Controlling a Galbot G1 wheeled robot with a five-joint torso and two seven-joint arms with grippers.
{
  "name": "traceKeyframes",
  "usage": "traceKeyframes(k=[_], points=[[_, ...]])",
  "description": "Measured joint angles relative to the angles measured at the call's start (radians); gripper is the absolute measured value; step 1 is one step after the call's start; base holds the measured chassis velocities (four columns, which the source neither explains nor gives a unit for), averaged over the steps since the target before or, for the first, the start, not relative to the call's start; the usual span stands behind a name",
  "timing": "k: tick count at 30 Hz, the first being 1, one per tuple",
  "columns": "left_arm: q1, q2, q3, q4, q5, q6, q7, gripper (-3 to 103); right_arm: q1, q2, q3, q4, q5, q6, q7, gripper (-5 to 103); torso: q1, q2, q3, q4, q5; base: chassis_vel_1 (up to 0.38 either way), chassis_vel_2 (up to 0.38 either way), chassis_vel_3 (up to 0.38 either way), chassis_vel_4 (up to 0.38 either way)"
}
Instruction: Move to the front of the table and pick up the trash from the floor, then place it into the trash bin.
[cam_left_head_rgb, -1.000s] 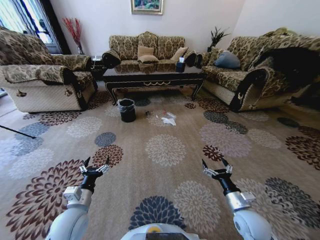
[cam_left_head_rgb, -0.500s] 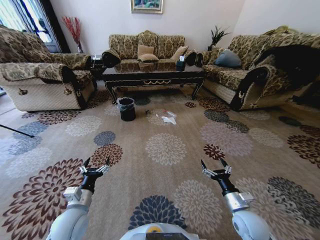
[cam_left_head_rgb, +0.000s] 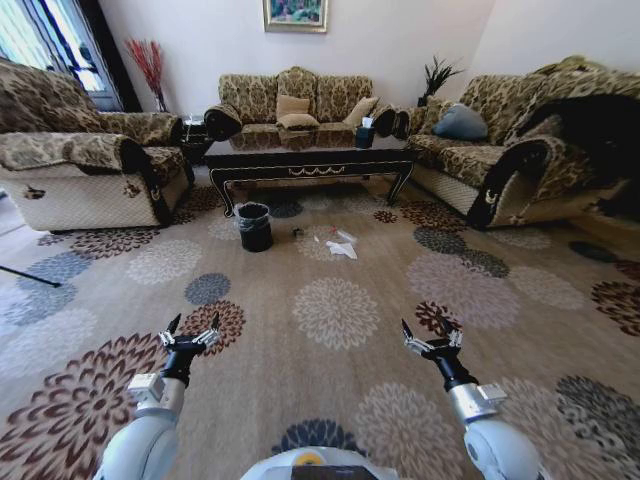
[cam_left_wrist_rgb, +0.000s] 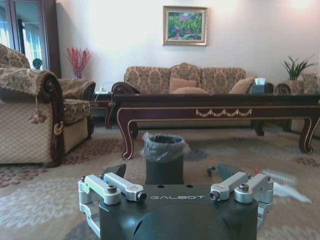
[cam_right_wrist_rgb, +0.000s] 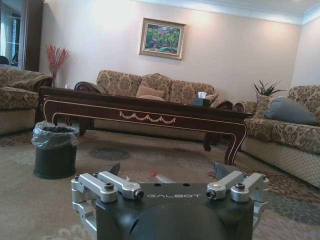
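The long dark table (cam_left_head_rgb: 310, 160) with gold trim stands across the room in front of the far sofa. On the carpet before it, to the left, the small black trash bin (cam_left_head_rgb: 254, 224) holds a clear bag over its rim. The trash (cam_left_head_rgb: 343, 247), a crumpled white paper with small scraps and a thin red-tipped piece, lies to the bin's right. My left gripper (cam_left_head_rgb: 192, 327) and right gripper (cam_left_head_rgb: 430, 332) hang open and empty low over the near carpet, far from both. The wrist views show the bin (cam_left_wrist_rgb: 164, 159) (cam_right_wrist_rgb: 55, 150), the table (cam_left_wrist_rgb: 215, 100) (cam_right_wrist_rgb: 140, 107) and the trash (cam_left_wrist_rgb: 287, 187) (cam_right_wrist_rgb: 162, 177) ahead.
An armchair (cam_left_head_rgb: 80, 165) stands on the left, a sofa (cam_left_head_rgb: 520, 150) on the right and another sofa (cam_left_head_rgb: 295, 100) behind the table. A dark tissue box (cam_left_head_rgb: 364, 133) sits on the table's right end. Open flower-patterned carpet (cam_left_head_rgb: 335, 310) lies between me and the bin.
The whole head view has shifted: near carpet flowers slid toward me and the table, bin and trash look slightly closer. Both arms hold the same pose.
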Motion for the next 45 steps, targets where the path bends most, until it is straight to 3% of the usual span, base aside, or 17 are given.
traceKeyframes(k=[24, 45], points=[[0.003, -0.020, -0.008, 0.012, 0.005, -0.018, 0.000, 100, -0.004, -0.002, -0.012, 0.008, -0.023, -0.004, 0.004, 100, 0.000, 0.000, 0.005, 0.0001, -0.0001, -0.215, 0.211, 0.215, -0.207], [-0.029, -0.012, 0.004, 0.031, -0.009, 0.010, -0.011, 100, -0.003, -0.004, -0.021, -0.009, -0.043, -0.001, 0.003, 100, 0.000, 0.000, 0.007, 0.0001, 0.0004, -0.238, 0.240, 0.239, -0.243]])
